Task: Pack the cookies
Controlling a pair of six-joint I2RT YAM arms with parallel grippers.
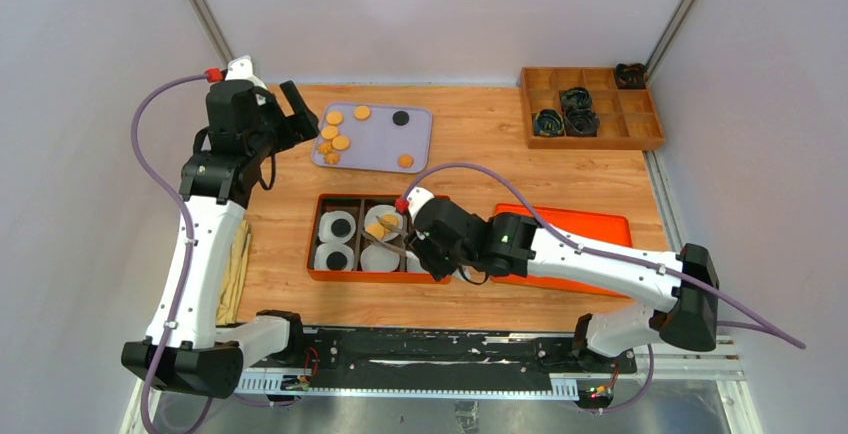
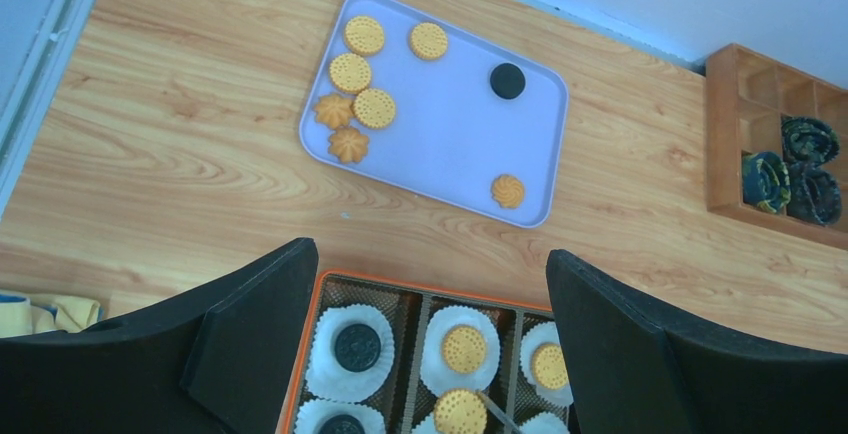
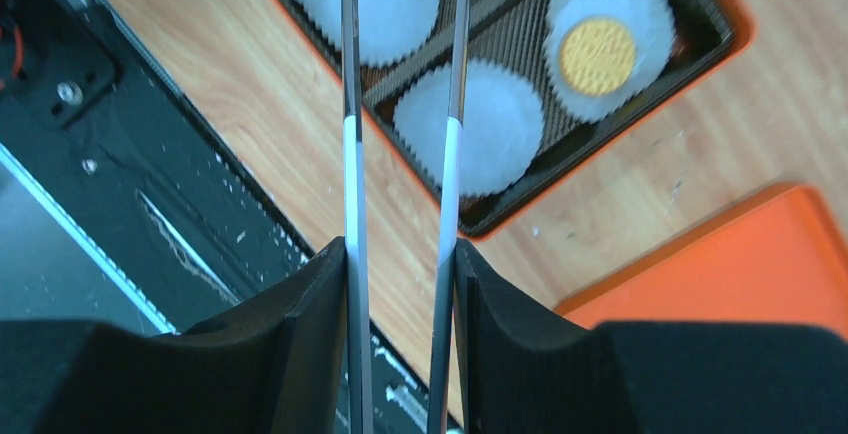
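Observation:
Several golden cookies point(image 1: 337, 134) and one black cookie point(image 1: 401, 118) lie on a lavender tray point(image 1: 380, 144) at the back. The orange box point(image 1: 312, 244) holds white liners with two black cookies point(image 2: 357, 346) on its left and golden cookies point(image 2: 464, 348) in the middle. My left gripper point(image 1: 297, 114) is open and empty, high above the table at the left of the tray. My right gripper point(image 1: 432, 251) is shut on thin metal tongs point(image 3: 450, 154), which reach over the box. A tong tip lies at a golden cookie point(image 2: 460, 412). Another golden cookie point(image 3: 597, 56) sits in a liner.
An orange lid point(image 1: 600, 226) lies right of the box under the right arm. A wooden compartment box point(image 1: 590, 104) with dark items stands at the back right. A yellow cloth point(image 1: 237, 264) lies at the table's left edge. Several liners point(image 3: 485, 124) are empty.

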